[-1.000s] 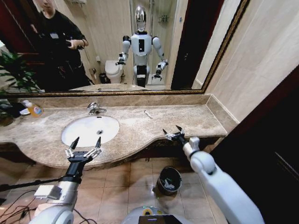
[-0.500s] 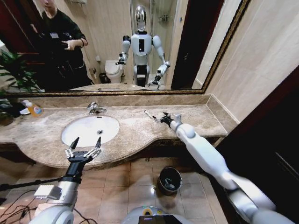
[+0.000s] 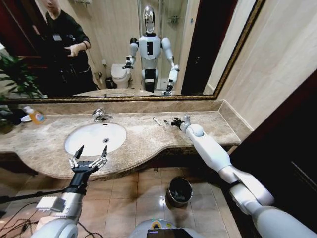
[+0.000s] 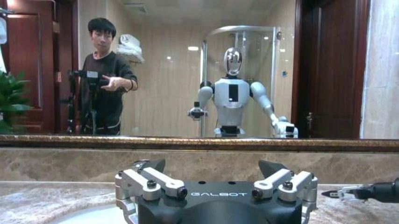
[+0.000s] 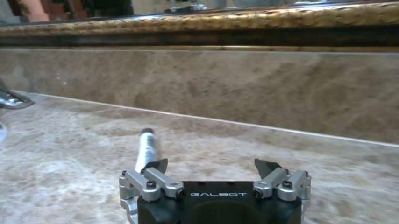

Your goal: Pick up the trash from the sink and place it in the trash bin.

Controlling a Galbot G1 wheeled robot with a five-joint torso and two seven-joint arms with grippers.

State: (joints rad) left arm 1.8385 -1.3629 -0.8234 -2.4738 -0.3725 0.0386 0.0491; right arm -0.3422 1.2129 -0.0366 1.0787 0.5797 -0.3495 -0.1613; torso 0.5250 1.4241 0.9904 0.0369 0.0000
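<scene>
Head view: right arm stretched across the counter (image 3: 148, 136), its gripper (image 3: 172, 121) spread wide just beside the stick (image 3: 157, 120); left gripper (image 3: 89, 153) open, hovering by the sink (image 3: 94, 138).

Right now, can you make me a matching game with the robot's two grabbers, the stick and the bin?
Things:
1. left gripper
2. right gripper
3. thin white stick
4. trash bin

Places:
A. on the floor under the countertop
B. hovering open at the sink's front edge
C. lying on the countertop near the mirror
D. open, low over the countertop beside the stick

Pairs: 1-B, 2-D, 3-C, 4-A
</scene>
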